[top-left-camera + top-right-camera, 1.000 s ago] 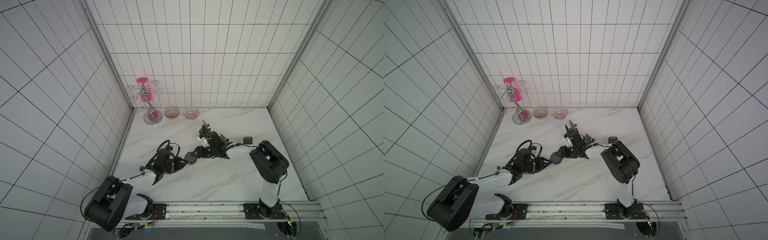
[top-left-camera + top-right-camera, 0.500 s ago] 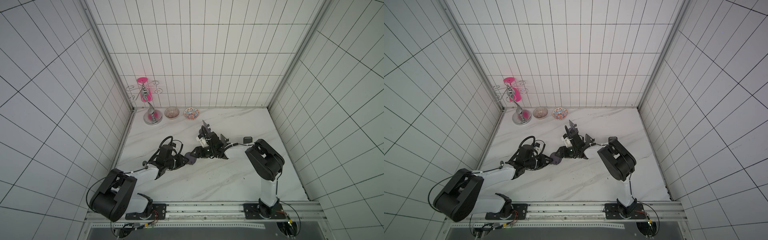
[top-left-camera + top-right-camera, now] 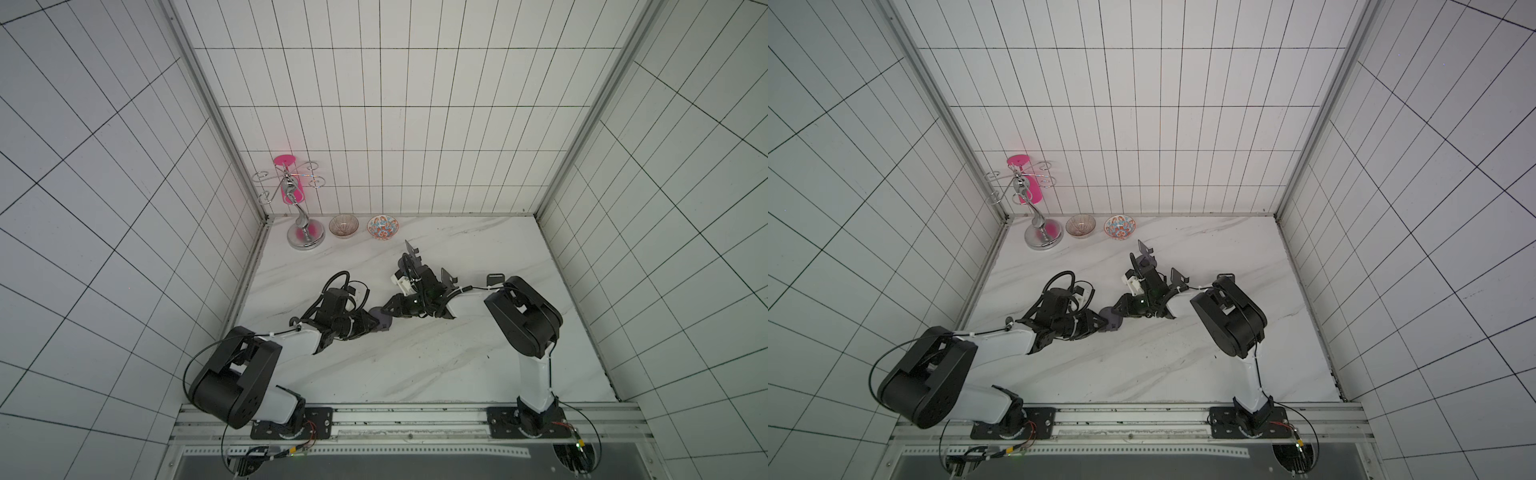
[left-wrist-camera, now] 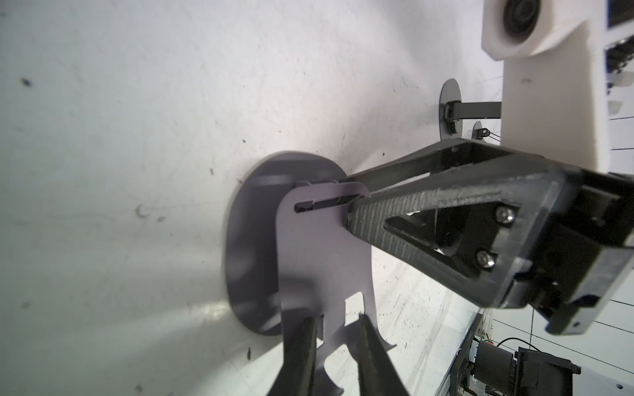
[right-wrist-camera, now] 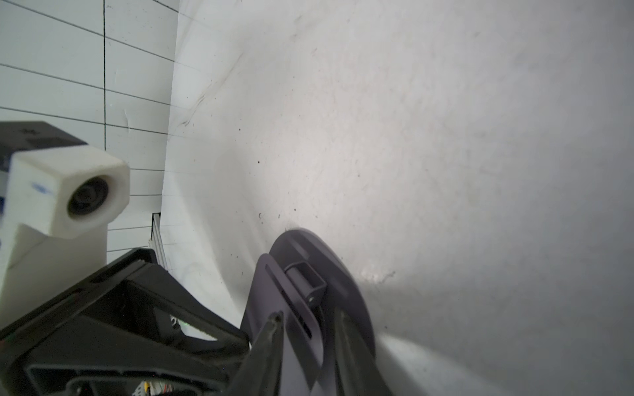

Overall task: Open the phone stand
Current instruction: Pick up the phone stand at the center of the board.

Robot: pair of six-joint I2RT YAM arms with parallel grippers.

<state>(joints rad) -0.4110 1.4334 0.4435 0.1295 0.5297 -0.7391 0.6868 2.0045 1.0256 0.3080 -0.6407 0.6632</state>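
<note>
Near the middle of the white marble tabletop point(image 3: 415, 365), toward its left edge, the dark grey flat-plate phone stand point(image 3: 380, 323) sits between the left gripper point(image 3: 371, 327) and the right gripper point(image 3: 390, 311) in both top views. From the left wrist, the left fingers point(image 4: 298, 349) pinch the lower end of its slotted plate point(image 4: 322, 260). From the right wrist, the right fingers point(image 5: 269, 339) are closing on the plate's upper end, by the oval base point(image 5: 308, 247).
</note>
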